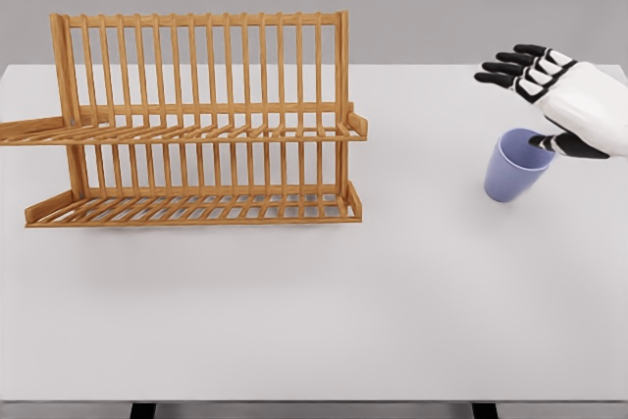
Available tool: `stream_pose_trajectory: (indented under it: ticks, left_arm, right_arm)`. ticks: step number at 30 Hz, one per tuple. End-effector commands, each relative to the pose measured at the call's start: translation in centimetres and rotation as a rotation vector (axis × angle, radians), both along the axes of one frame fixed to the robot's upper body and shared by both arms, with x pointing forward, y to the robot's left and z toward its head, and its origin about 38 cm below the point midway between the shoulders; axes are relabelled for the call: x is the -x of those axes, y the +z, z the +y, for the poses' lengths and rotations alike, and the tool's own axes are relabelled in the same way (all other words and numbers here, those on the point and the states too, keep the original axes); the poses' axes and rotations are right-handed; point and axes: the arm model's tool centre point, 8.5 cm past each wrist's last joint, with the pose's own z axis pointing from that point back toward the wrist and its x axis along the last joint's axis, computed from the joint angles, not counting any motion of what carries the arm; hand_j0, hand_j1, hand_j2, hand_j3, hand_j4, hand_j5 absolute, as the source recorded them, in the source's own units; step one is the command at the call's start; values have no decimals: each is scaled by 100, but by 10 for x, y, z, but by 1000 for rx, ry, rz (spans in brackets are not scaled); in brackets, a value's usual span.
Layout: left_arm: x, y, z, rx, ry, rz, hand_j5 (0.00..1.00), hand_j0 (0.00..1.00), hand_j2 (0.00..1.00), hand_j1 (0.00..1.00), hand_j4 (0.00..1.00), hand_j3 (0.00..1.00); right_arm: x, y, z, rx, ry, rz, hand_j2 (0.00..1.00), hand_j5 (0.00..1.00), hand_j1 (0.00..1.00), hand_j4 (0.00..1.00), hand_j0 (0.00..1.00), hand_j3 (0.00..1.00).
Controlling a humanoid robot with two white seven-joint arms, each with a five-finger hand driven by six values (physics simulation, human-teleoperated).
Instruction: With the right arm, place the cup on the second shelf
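Fingers (520, 64) of the right hand (574, 105) are extended and slightly spread, pointing toward the picture's left above the cup, gripping nothing; the dark-tipped thumb reaches down to the cup's rim, and whether it touches the rim cannot be told. One hand is in view, entering from the right edge; it is white with black fingertips.

One cup (515, 165) stands on the desk (314, 311) at the right side, directly below that hand. It is a light blue-purple cup, open end up, and it leans a little, its mouth tipped toward the hand. It rests on the desk, not on any shelf.

Well apart from the cup, on the left half of the desk, stands one wooden rack (201, 115). It has two slatted shelves: an upper shelf (196, 131) partway up the frame and a lower shelf (196, 208) at desk level, both facing forward. A row of upright slats forms the back. Both shelves hold nothing.

The desk is white and plain, with a grey wall behind it.
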Motion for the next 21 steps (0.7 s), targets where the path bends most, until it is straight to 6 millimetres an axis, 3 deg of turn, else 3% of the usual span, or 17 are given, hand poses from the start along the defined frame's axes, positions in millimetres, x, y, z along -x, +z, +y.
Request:
stream_pose_trajectory:
  ticks: [1,4,8,12,21]
  left_arm:
    - [0,0,0,-1,0,0,100,100,100,100,100,100]
    - [0,0,0,-1,-2,1,100,100,100,100,100,100]
    - [0,0,0,-1,0,0,100,100,100,100,100,100]
    - [0,0,0,-1,0,0,100,100,100,100,100,100]
    - [0,0,0,-1,0,0,100,100,100,100,100,100]
  right_arm:
    - [-1,2,-3,-6,-8,-1,100,100,100,100,100,100]
    - [0,2,-3,-6,-8,1,100,100,100,100,100,100]
    - [3,11,-21,8,-67,-4,100,100,100,100,100,100]
    - [6,2,-29,-147,-17,181,100,100,100,100,100,100]
    - [14,-3,-41,-344,72,355,100,100,100,100,100,100]
